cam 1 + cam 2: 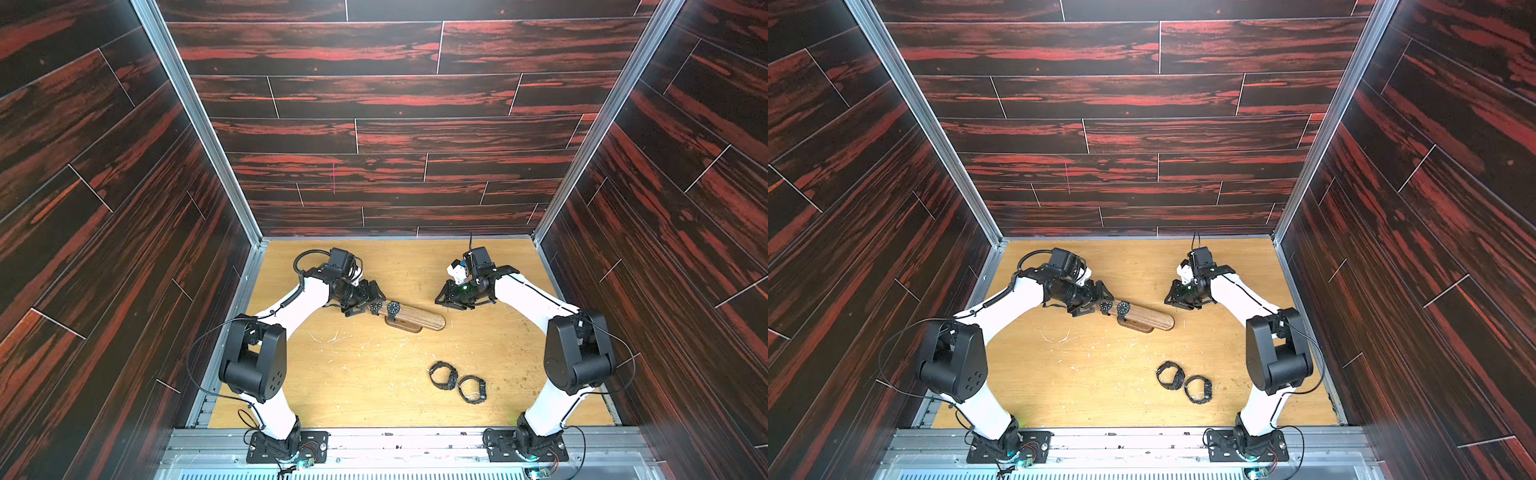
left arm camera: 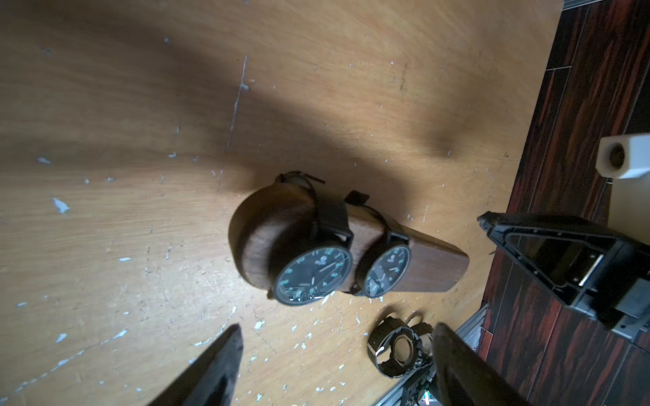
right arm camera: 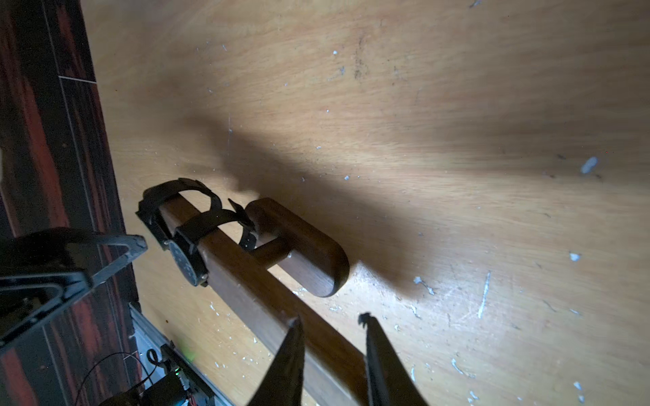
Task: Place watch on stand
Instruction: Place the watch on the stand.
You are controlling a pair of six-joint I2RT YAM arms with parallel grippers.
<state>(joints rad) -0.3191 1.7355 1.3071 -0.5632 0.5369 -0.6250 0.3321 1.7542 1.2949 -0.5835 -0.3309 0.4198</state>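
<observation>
Two watches sit strapped around the stand (image 1: 415, 318) already, both bunched at its left end, faces up: one at the very tip (image 1: 375, 306) and its neighbour (image 1: 393, 308) just beside it. My read is they were fed on from that end, which leaves the long right stretch of the bar bare for more. The stand lies slantwise across the middle of the tabletop (image 1: 353, 374), its bar raised on a smaller base, so a strap can loop right under.

Left gripper (image 1: 362, 300) hovers at the loaded left end, jaws spread wide and nothing between them; the left wrist view shows the fingertips (image 2: 228, 346) well apart, the dials beyond them untouched. Looks like a release just behind it, though that is only a judgement.

Right gripper (image 1: 444, 300) hangs off the bare right end of the bar, near it. In the right wrist view its jaws stand a modest gap apart, with the bar running on beneath them; whether a finger (image 3: 292, 337) touches the wood I cannot tell, and it is clamped on nothing I can see. Possibly it is there to steady the stand.

Two more watches (image 1: 443, 375) (image 1: 472, 388) wait on the tabletop, near and right, touching each other, buckled into loops. Job not finished, I'd say.
</observation>
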